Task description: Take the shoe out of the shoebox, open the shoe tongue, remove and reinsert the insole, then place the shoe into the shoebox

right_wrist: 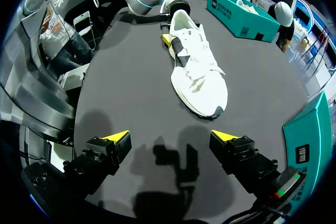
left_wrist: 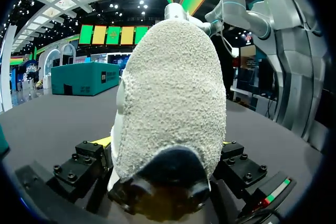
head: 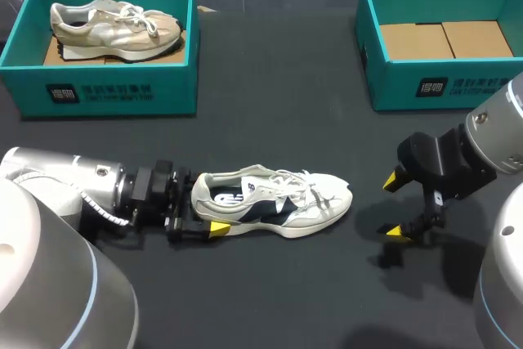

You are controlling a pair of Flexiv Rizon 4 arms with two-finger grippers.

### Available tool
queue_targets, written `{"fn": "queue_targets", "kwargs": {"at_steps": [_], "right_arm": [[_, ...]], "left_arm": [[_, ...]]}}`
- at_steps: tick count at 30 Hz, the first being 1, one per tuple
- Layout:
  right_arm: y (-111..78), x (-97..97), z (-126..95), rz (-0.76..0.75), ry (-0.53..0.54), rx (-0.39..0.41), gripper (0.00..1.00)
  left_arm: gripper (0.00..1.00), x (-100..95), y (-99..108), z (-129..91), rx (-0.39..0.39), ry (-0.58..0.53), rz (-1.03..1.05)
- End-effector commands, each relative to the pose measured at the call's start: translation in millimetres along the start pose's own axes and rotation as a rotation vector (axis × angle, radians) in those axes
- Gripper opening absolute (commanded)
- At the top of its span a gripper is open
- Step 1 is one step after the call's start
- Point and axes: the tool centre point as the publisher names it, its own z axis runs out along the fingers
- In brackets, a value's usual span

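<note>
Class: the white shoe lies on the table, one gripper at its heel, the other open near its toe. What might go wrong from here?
1. The left gripper clamps only the heel of the white shoe, so pulling the tongue may twist the shoe or slip it free.
2. The open right gripper sits short of the toe, and the loose laces could snag its fingers on the way to the tongue.

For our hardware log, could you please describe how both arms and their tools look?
The left arm and right arm have rounded silver-white links edged with thin blue rings. The left tool and right tool are black and blocky, with bright yellow wedge tips.
</note>
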Motion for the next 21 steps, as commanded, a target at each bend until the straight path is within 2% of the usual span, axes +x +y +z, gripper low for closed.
{"fn": "queue_targets", "kwargs": {"at_steps": [1, 7, 8, 9, 10, 11, 21], "right_arm": [[0.3, 1.7, -0.2, 0.001, -0.003, 0.003, 1.0], [0.3, 1.7, -0.2, 0.001, -0.003, 0.003, 1.0], [0.3, 1.7, -0.2, 0.001, -0.003, 0.003, 1.0], [0.3, 1.7, -0.2, 0.001, -0.003, 0.003, 1.0], [0.3, 1.7, -0.2, 0.001, -0.003, 0.003, 1.0], [0.3, 1.7, -0.2, 0.001, -0.003, 0.003, 1.0], [0.3, 1.7, -0.2, 0.001, -0.003, 0.003, 1.0]], "left_arm": [[1.0, -0.9, 1.8, 6.9, 0.002, 0.001, 0.001], [1.0, -0.1, 3.6, 11.9, 0.004, 0.006, -0.001], [0.81, 0.1, 3.6, 12.3, 0.004, 0.007, -0.001], [0.47, 0.2, 3.6, 12.5, 0.004, 0.008, -0.001], [0.29, 0.2, 3.6, 12.5, 0.004, 0.008, -0.001], [0.0, 0.2, 3.5, 12.6, 0.004, 0.008, 0.0], [0.0, -5.5, 1.9, 12.2, -0.01, 0.03, 0.015]]}}
